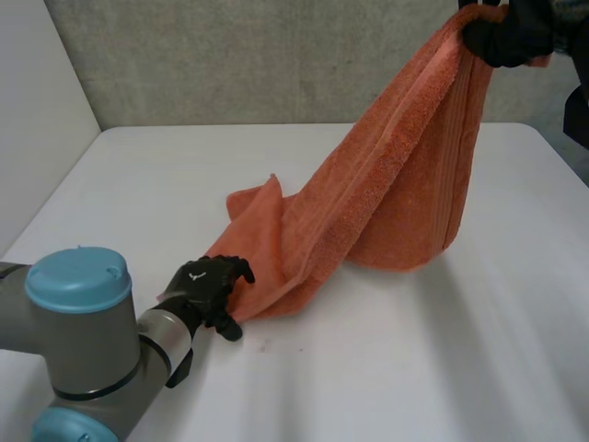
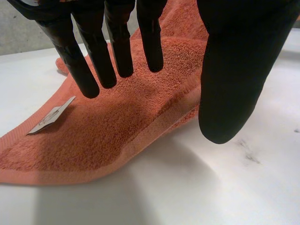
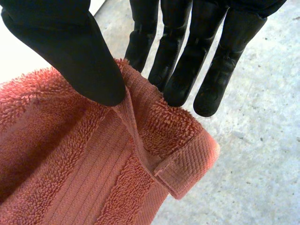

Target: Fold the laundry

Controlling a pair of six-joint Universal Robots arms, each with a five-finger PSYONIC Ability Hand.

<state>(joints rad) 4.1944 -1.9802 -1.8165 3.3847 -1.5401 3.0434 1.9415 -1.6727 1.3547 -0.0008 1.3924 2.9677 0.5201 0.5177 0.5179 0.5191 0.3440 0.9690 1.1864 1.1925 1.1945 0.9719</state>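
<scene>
Right hand is up high at the far right of the table, clamped on one corner of the orange towel. In the right wrist view it's a firm pinch: the thumb presses a fold of the ribbed border against the fingers, and the hemmed corner pokes out just past the fingertips.

From that grip the towel hangs in a long slanted sheet. It comes down towards the middle of the table, with its lower part bunched and lying on the white surface, and one loose corner sticks up at the left of the heap. A grey wall stands behind.

Down at the near end is the left hand, low over the tabletop, right at the towel's nearest corner. The left wrist view shows it open and gripping nothing — fingers straight and spread above the terry, thumb held apart over bare table just beside the hem. The towel's edge runs under the palm between them. Whether the fingertips actually touch the cloth I can't tell. A small white label lies flat on the towel beside the outermost finger, near the border.
</scene>
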